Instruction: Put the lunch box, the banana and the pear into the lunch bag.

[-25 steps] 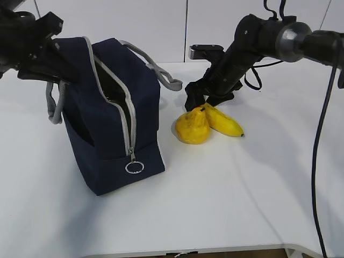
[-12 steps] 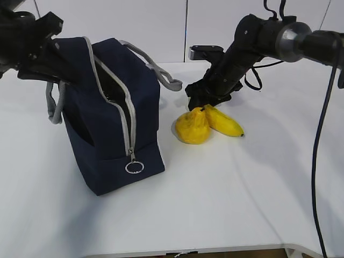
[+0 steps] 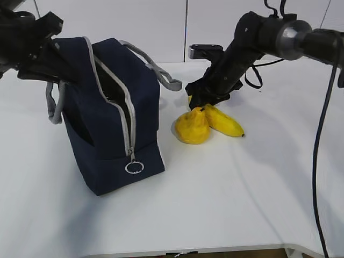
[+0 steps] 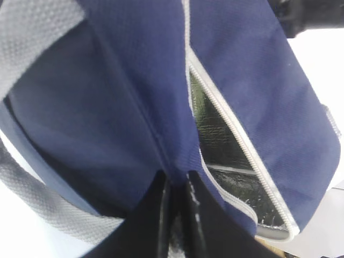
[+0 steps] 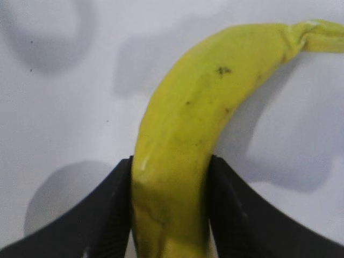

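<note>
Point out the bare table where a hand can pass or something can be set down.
Free: the table in front of the bag and fruit, and its right side under the cable. Crowded: the gap between bag and pear, and behind the banana, where the right gripper works.

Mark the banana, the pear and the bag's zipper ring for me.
banana [image 3: 226, 123]: exterior view, middle of its yellow body, right of the pear.
pear [image 3: 192, 128]: exterior view, its rounded lower half.
zipper ring [image 3: 134, 167]: exterior view, metal loop hanging low on the lunch bag [image 3: 145, 97].
</note>
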